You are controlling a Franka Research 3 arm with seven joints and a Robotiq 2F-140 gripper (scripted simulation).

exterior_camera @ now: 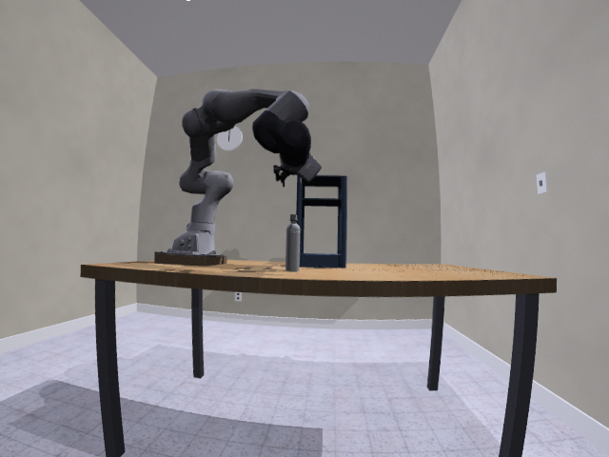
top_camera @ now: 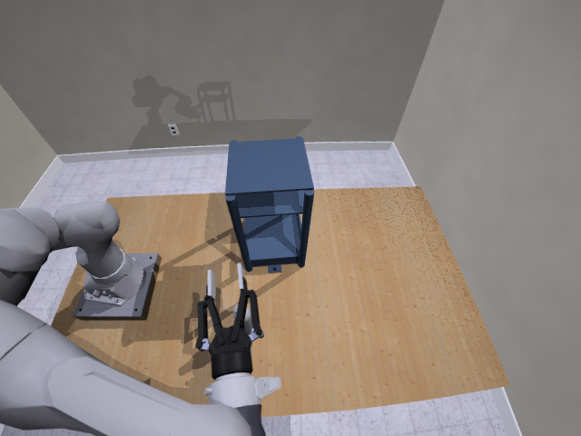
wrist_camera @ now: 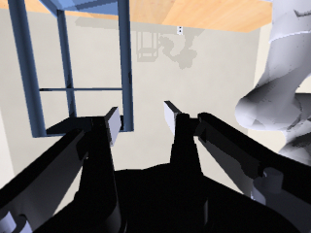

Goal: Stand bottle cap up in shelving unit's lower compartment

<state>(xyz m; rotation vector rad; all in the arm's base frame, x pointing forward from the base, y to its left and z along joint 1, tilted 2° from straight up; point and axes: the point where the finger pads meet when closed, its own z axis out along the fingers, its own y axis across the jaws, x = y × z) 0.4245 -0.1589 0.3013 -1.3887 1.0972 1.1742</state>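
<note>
The light wooden plank tabletop (top_camera: 375, 291) fills the middle of the top view and, in the exterior view, spans the frame on four dark legs. The grey seven-joint arm (exterior_camera: 236, 106) rises from its square grey base plate (top_camera: 152, 262) at the left of the tabletop, arches up through the upper middle of the exterior view and bends down toward the centre; in the top view its links crowd the lower left corner.

The dark blue open shelving unit (top_camera: 307, 225) with four posts and three shelves stands at the centre of the top view, its front toward the lower edge of the frame. In the exterior view it sits just right of centre (exterior_camera: 343, 216), behind the bottle. The wrist view shows its posts (wrist_camera: 125, 63) in the upper left, seen upside down with the tabletop along the top edge.

The black end effector (top_camera: 225, 282) with pale finger pads appears below the unit's front in the top view, and high beside the unit's top left corner in the exterior view (exterior_camera: 280, 178). Its fingers stand partly apart with nothing between them.

The slim grey bottle (exterior_camera: 292, 243) with a darker cap stands upright on the tabletop at centre frame in the exterior view, well below the end effector and outside the unit. The top view shows it only partly; the gripper's right finger hides the rest.
</note>
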